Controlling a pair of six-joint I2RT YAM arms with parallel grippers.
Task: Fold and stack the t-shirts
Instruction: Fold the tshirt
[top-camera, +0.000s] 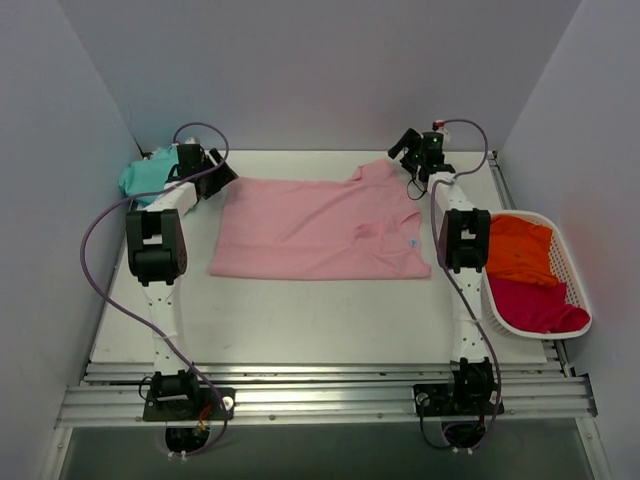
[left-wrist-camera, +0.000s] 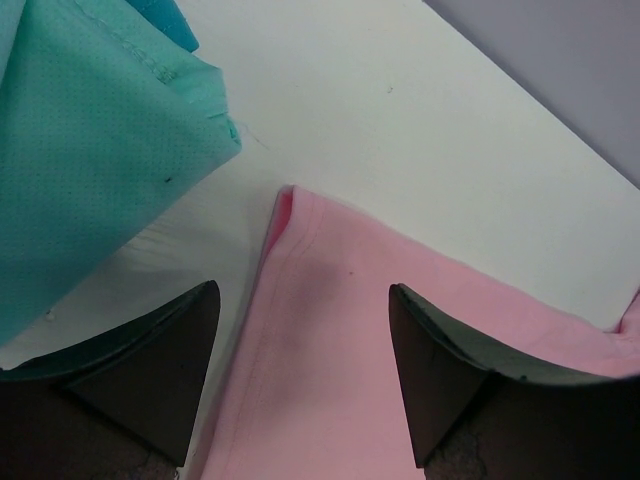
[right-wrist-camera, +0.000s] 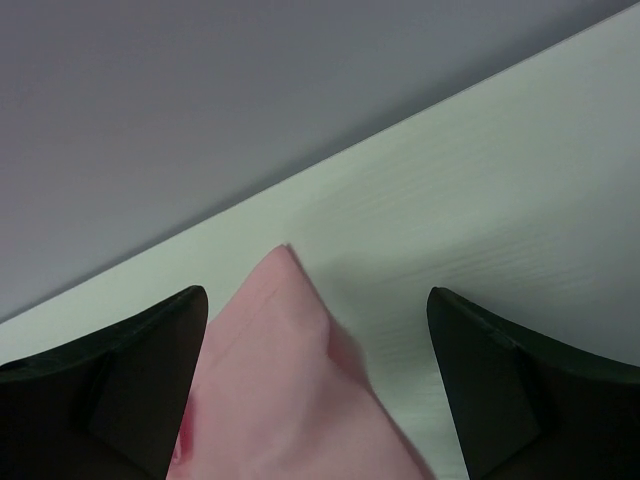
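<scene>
A light pink t-shirt (top-camera: 320, 228) lies spread flat across the table's middle, with a small chest mark near its right end. My left gripper (top-camera: 222, 178) is open over the shirt's far left corner (left-wrist-camera: 300, 300), jaws either side of the hem. My right gripper (top-camera: 402, 143) is open over the shirt's far right sleeve tip (right-wrist-camera: 285, 330). A teal t-shirt (top-camera: 148, 176) lies bunched at the far left, and shows in the left wrist view (left-wrist-camera: 90, 170). An orange shirt (top-camera: 518, 250) and a magenta shirt (top-camera: 535, 305) lie in a basket.
A white plastic basket (top-camera: 577, 290) stands at the right edge of the table. Grey walls close in the back and both sides. Metal rails (top-camera: 320, 395) run along the near edge by the arm bases.
</scene>
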